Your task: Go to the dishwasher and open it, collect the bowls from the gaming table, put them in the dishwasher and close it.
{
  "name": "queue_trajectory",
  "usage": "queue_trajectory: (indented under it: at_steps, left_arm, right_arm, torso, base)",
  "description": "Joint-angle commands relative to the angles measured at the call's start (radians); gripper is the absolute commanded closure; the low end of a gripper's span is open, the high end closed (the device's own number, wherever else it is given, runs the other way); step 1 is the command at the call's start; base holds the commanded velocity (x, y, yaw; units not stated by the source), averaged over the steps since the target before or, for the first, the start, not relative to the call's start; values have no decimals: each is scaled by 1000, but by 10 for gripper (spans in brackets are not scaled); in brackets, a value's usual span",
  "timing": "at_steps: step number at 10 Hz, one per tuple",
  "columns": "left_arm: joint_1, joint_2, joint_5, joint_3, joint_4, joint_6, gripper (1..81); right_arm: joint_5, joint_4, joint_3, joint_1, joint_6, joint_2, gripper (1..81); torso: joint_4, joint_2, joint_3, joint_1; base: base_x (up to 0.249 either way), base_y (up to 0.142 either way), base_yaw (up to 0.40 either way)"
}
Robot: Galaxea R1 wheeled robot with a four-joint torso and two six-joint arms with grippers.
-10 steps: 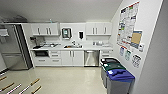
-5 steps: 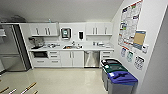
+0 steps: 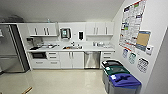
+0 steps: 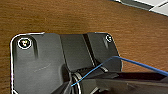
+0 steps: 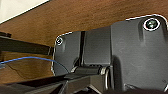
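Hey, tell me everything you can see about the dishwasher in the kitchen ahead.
The dishwasher is an under-counter unit with a brushed steel-looking front and a bar handle across its top. Its door is shut and upright, flush with the cabinet fronts. It sits under the white countertop, between white cabinet doors on one side and white drawers on the other, standing on the pale glossy floor. Nothing is touching its front.

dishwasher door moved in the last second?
No. The dishwasher sits shut between the white cabinets, as before; only the camera has crept closer.
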Motion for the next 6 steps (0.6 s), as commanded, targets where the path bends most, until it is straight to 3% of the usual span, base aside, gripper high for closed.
queue_trajectory:
  at_steps: [1, 6]
  left_arm:
    - [-54, -17, 42, 24, 5, 1, 10]
    - [-54, -17, 43, 24, 5, 1, 10]
  right_arm:
    - [-46, -6, 14, 59, -1, -9, 10]
    - [-46, -9, 17, 64, -1, -7, 10]
  torso:
    - [0, 0, 0, 0]
    - [0, 0, 0, 0]
  base:
    - [164, 0, 0]
    - [164, 0, 0]
